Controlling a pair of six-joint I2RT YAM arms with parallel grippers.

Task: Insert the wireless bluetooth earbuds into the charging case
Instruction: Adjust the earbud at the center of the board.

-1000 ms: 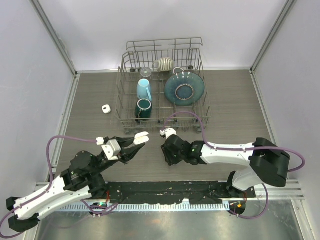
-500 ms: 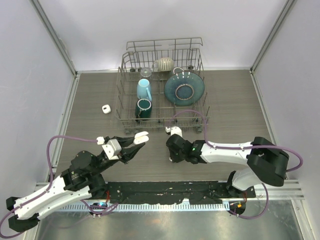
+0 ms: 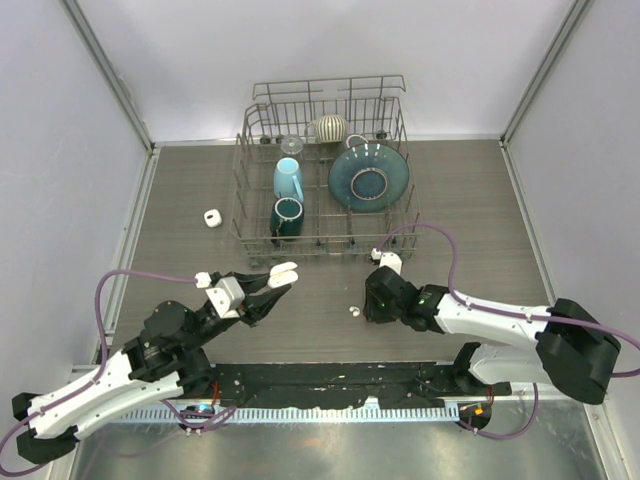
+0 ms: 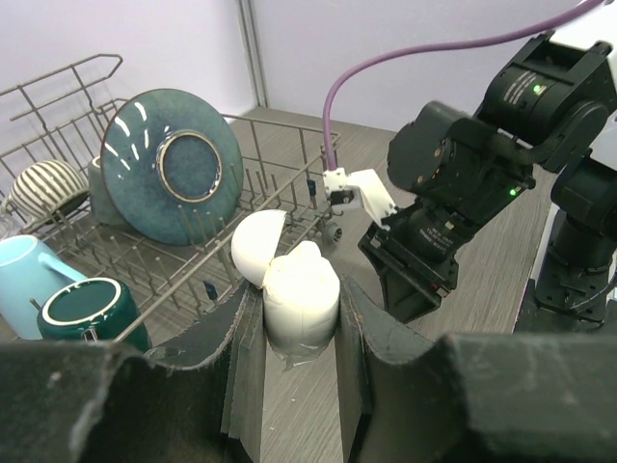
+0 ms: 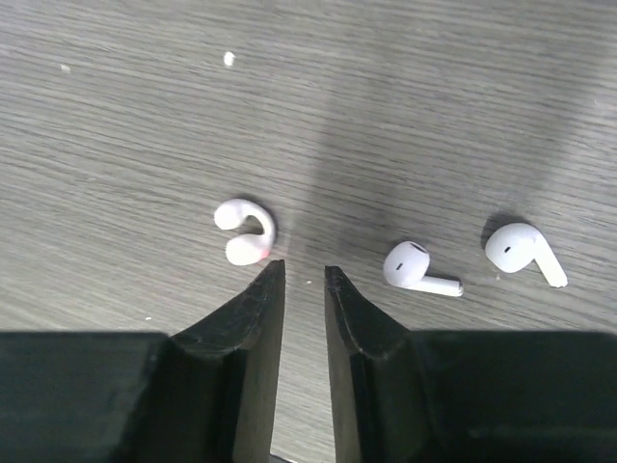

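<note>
My left gripper [image 3: 268, 287] is shut on a white charging case [image 3: 282, 272] with its lid open, held above the table. The left wrist view shows the case [image 4: 301, 289] upright between the fingers [image 4: 249, 357], lid tipped back to the left. My right gripper [image 3: 373, 305] points down at the table, jaws narrowly apart with nothing between them. In the right wrist view a white hook-shaped earbud [image 5: 246, 232] lies just past the left fingertip [image 5: 270, 280]. To the right on the wood lie two stemmed white earbuds [image 5: 416, 269] [image 5: 525, 252]. One earbud [image 3: 354, 311] shows beside the right gripper in the top view.
A wire dish rack [image 3: 240, 190] stands at the back with a dark teal plate [image 3: 368, 177], a light blue mug [image 3: 288, 178], a dark green mug [image 3: 286, 215] and a striped bowl [image 3: 329, 127]. A small white case [image 3: 212, 218] lies left of the rack.
The right arm has swung right, and its jaws have narrowed. An earbud now shows on the table beside it. The left arm and case have stayed put.
</note>
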